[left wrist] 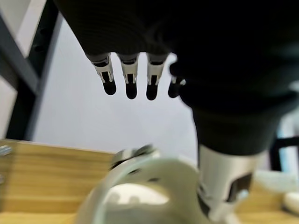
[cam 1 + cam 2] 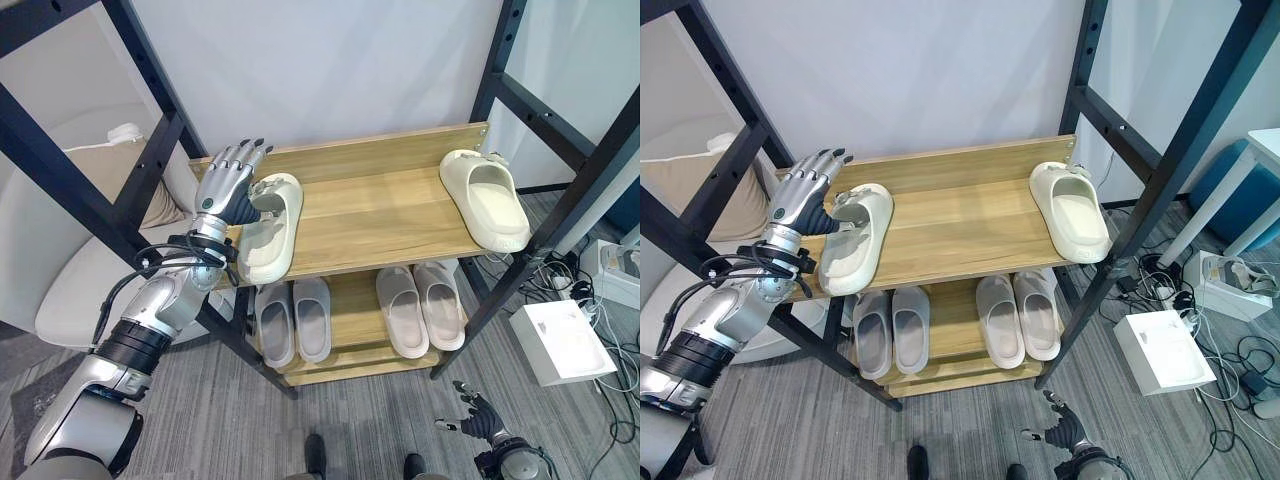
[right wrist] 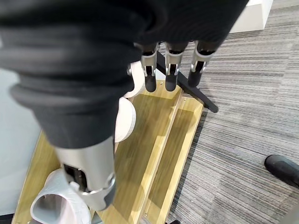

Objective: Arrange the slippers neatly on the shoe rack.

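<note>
Lowest in the left eye view, the right hand (image 2: 478, 415) is seen above the grey carpet (image 2: 250, 420), in front of the shoe rack (image 2: 400, 215) and well apart from it, its fingers spread loosely and nothing held. In the right wrist view those fingers (image 3: 170, 70) are shown straight, with the rack's lower shelf (image 3: 154, 154) past them and a pale slipper at its far end; this close look at the lower shelf is not given by the head views.

On the rack's top shelf, at its left end, a cream slipper (image 2: 270, 225) is lying with its heel at the front edge. The left hand (image 2: 228, 190) is placed against its left side, fingers straight and raised, the thumb set at the strap; a grasp cannot be confirmed. In the left wrist view the thumb (image 1: 224, 182) is seen beside the strap (image 1: 154, 172), which the head views show less plainly.

A second cream slipper (image 2: 487, 197) is lying at the top shelf's right end, angled. Two pairs of grey slippers (image 2: 292, 320) (image 2: 422, 307) are seen on the lower shelf. A white box (image 2: 562, 342) is resting on the carpet right of the rack.
</note>
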